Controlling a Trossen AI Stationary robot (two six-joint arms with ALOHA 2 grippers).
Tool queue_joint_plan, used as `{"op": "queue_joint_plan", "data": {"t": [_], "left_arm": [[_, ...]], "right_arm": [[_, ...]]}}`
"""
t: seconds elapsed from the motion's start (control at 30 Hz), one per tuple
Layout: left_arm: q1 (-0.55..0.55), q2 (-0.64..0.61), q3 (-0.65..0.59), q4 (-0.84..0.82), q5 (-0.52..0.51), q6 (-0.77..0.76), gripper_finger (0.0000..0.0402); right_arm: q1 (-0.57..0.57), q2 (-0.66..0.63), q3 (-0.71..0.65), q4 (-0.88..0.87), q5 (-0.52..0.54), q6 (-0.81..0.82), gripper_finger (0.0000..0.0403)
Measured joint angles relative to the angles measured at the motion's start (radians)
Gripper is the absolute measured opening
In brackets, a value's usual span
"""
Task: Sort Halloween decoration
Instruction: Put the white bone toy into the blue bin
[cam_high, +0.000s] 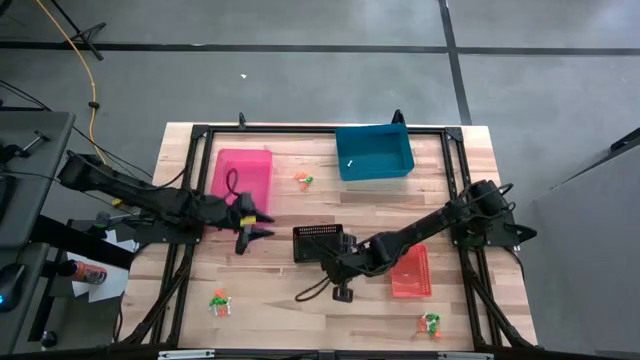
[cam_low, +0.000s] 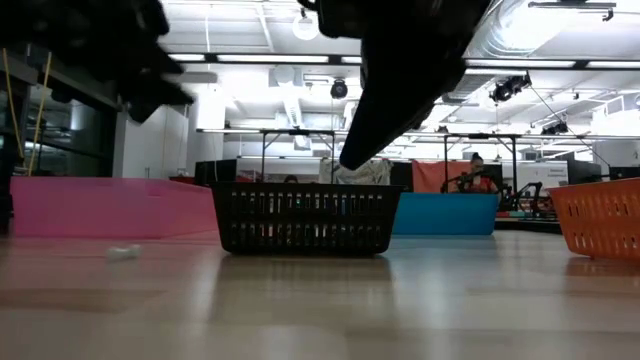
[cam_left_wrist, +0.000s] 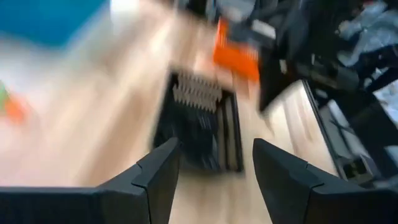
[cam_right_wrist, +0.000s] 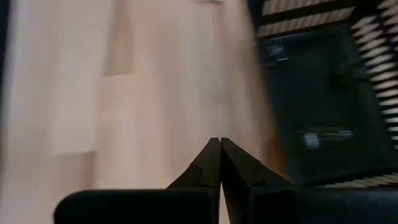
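Your left wrist view smears the black bin (cam_left_wrist: 202, 127); the trinkets (cam_high: 221, 302) on your tabletop (cam_high: 300, 310) are too small to identify.

We see a pink bin (cam_high: 242, 172) and blue bin (cam_high: 374, 152) far back, black basket (cam_high: 318, 243) central, red basket (cam_high: 410, 272) beside it.

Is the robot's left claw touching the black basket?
Apart. In the high view the left gripper sits beside the pink bin, with bare wood between its open fingers and the black basket.

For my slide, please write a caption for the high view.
Left gripper open beside pink bin; right gripper shut near black basket.
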Motion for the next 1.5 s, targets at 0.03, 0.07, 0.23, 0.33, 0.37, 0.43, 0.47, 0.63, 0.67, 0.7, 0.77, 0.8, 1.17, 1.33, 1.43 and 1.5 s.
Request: {"op": "queue_joint_plan", "data": {"t": [0.03,0.07,0.23,0.33,0.37,0.43,0.47,0.63,0.67,0.7,0.77,0.8,1.17,1.33,1.43,1.5], "left_arm": [[-0.026,0.009,0.000,-0.036,0.000,-0.066,0.0188],[-0.054,0.022,0.000,-0.062,-0.003,-0.126,0.0188],[-0.207,0.159,0.006,-0.089,-0.052,-0.380,0.0188],[-0.283,0.285,0.051,-0.137,-0.068,-0.505,0.0188],[-0.303,0.332,0.075,-0.166,-0.071,-0.539,0.0188],[-0.333,0.426,0.127,-0.237,-0.074,-0.607,0.0188],[-0.344,0.472,0.158,-0.279,-0.078,-0.636,0.0188],[-0.365,0.673,0.306,-0.469,-0.094,-0.732,0.0188],[-0.366,0.707,0.328,-0.488,-0.093,-0.740,0.0188],[-0.366,0.732,0.349,-0.507,-0.094,-0.742,0.0188],[-0.365,0.777,0.383,-0.539,-0.104,-0.733,0.0188],[-0.365,0.794,0.391,-0.548,-0.110,-0.731,0.0188],[-0.360,0.819,0.405,-0.617,-0.052,-0.853,0.0188],[-0.369,0.809,0.405,-0.685,-0.046,-0.853,0.0188],[-0.359,0.795,0.399,-0.726,-0.053,-0.859,0.0188],[-0.355,0.790,0.398,-0.733,-0.045,-0.864,0.0188]], "right_arm": [[-0.006,0.000,0.000,-0.008,0.015,-0.009,0.0000],[-0.014,0.000,0.000,-0.018,0.029,-0.013,0.0000],[-0.046,0.000,0.000,-0.065,0.055,-0.017,0.0000],[-0.056,0.000,0.000,-0.082,0.058,-0.010,0.0000],[-0.058,0.000,0.000,-0.086,0.058,-0.010,0.0000],[-0.059,0.000,0.000,-0.091,0.057,-0.010,0.0000],[-0.059,0.000,0.000,-0.090,0.057,-0.010,0.0000],[-0.054,0.000,0.000,-0.091,0.057,0.000,0.0000],[-0.053,0.000,0.000,-0.091,0.056,0.001,0.0000],[-0.051,0.000,0.000,-0.092,0.056,0.001,0.0000],[-0.049,0.000,0.000,-0.093,0.056,0.001,0.0000],[-0.048,0.000,0.000,-0.094,0.056,0.001,0.0000],[-0.048,0.000,0.000,-0.097,0.056,-0.002,0.0000],[-0.048,0.000,0.000,-0.093,0.061,-0.009,0.0000],[-0.050,0.000,0.000,-0.092,0.074,-0.009,0.0000],[-0.050,0.000,0.000,-0.093,0.074,-0.009,0.0000]]}}
